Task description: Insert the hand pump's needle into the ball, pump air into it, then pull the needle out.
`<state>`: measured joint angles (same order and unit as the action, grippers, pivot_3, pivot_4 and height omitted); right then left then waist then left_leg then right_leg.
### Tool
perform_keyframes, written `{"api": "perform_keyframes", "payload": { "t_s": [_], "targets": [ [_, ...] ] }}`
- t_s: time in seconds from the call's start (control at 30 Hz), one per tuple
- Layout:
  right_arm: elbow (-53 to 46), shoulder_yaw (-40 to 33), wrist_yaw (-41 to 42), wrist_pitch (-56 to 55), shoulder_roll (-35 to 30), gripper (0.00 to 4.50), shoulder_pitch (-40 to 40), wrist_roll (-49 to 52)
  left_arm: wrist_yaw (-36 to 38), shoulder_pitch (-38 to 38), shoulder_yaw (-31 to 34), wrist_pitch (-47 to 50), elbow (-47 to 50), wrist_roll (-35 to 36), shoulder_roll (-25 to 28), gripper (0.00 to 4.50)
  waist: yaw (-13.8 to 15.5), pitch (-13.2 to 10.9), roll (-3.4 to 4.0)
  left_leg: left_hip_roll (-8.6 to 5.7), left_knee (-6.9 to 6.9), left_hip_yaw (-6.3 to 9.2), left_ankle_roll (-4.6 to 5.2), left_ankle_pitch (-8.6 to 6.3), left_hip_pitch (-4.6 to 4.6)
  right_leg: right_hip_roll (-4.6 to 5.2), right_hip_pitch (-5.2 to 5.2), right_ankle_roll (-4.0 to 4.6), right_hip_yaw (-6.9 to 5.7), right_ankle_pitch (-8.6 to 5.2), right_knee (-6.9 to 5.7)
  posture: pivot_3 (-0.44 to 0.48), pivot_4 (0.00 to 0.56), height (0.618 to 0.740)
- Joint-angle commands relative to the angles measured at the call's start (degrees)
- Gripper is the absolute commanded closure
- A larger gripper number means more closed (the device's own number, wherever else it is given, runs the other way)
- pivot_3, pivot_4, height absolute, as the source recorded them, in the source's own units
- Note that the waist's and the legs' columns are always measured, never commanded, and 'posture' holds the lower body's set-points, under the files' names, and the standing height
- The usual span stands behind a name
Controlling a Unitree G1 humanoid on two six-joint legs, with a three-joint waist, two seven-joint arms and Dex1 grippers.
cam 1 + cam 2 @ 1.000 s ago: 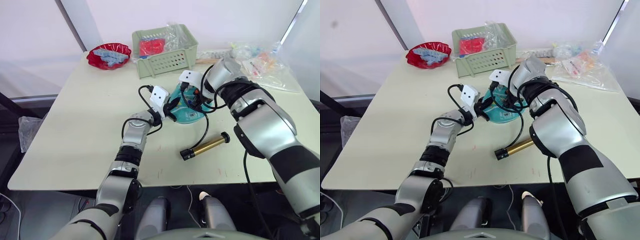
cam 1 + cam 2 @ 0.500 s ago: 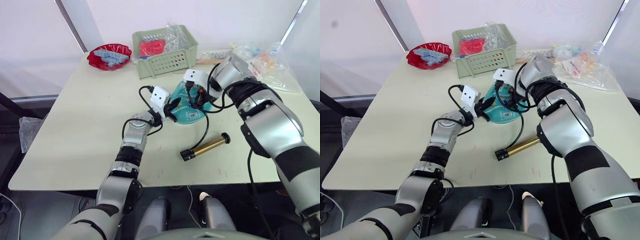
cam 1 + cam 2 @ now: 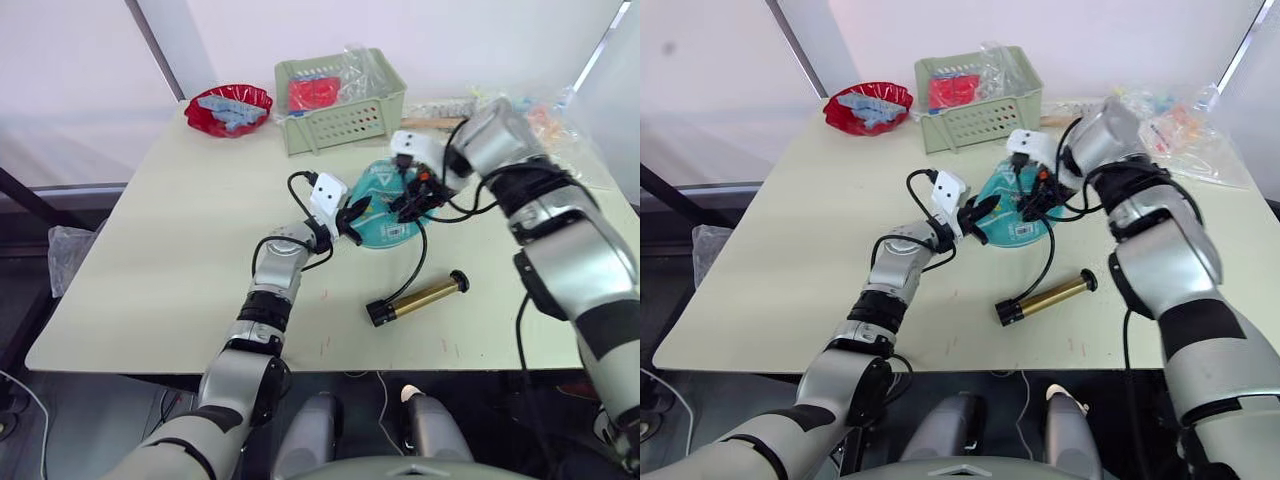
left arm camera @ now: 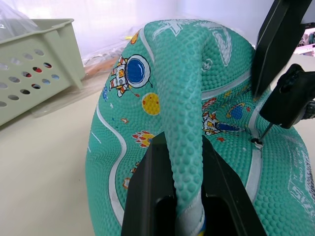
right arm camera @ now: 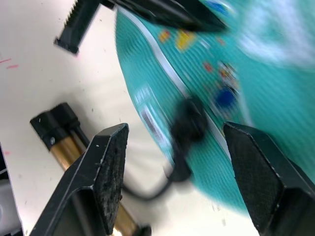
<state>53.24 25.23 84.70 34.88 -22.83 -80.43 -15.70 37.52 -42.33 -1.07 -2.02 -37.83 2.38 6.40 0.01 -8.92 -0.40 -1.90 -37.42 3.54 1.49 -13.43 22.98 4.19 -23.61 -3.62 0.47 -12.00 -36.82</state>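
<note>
The teal ball [image 3: 385, 200], partly flat, lies mid-table. My left gripper [image 3: 350, 218] is shut on a raised fold of its skin [image 4: 179, 123]. The needle [image 4: 264, 132] stands in the ball's valve under its black fitting [image 4: 291, 96]. My right gripper [image 5: 174, 132] hovers open over the fitting [image 5: 189, 120], its fingers [image 5: 106, 167] wide on either side and not touching it. The thin black hose [image 3: 418, 258] runs from the ball down to the brass hand pump [image 3: 417, 297], which lies on the table in front of the ball.
A green basket [image 3: 340, 95] with red items stands at the back of the table, a red bowl [image 3: 228, 108] to its left. Plastic bags [image 3: 560, 115] lie at the back right. The table's front edge [image 3: 300, 365] runs close below the pump.
My right gripper has opened and let go of the needle fitting, drawing back slightly to the right. The left gripper keeps its pinch on the ball. The camera shifted a little.
</note>
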Motion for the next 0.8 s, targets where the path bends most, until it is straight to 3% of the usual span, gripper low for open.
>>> {"api": "perform_keyframes", "payload": {
  "t_s": [0.03, 0.37, 0.8],
  "targets": [
    [-8.13, -2.82, -0.31, 5.50, -2.77, 1.22, 0.52, 2.03, 2.99, 1.79, -4.45, 1.40, -3.14, -1.48, -1.37, 4.50, -0.03, 0.00, 0.02, 0.00, 0.01, 0.01, 0.00, 0.00, 0.00, 0.00, 0.00, 0.00, 0.00, 0.00, 0.00, 0.000, 0.150, 0.737],
    [-19.22, -3.84, -2.52, 17.00, -4.71, 1.22, 5.12, 7.14, 3.03, 0.97, -4.29, 0.78, -4.53, -1.56, -1.51, 4.50, 0.24, 0.00, 0.02, 0.01, 0.00, -0.01, 0.01, 0.00, -0.02, 0.01, 0.02, 0.00, -0.01, 0.00, 0.00, 0.000, 0.150, 0.737],
    [-19.74, -3.31, -10.43, 19.49, -2.19, 1.22, 7.05, 10.90, 2.56, 0.23, -3.92, 0.29, -5.87, -1.57, -1.69, 4.50, 0.66, 0.00, 0.02, 0.01, 0.00, -0.01, 0.01, 0.00, -0.02, 0.00, 0.01, 0.00, -0.01, 0.00, 0.00, 0.000, 0.150, 0.737]
  ]
}}
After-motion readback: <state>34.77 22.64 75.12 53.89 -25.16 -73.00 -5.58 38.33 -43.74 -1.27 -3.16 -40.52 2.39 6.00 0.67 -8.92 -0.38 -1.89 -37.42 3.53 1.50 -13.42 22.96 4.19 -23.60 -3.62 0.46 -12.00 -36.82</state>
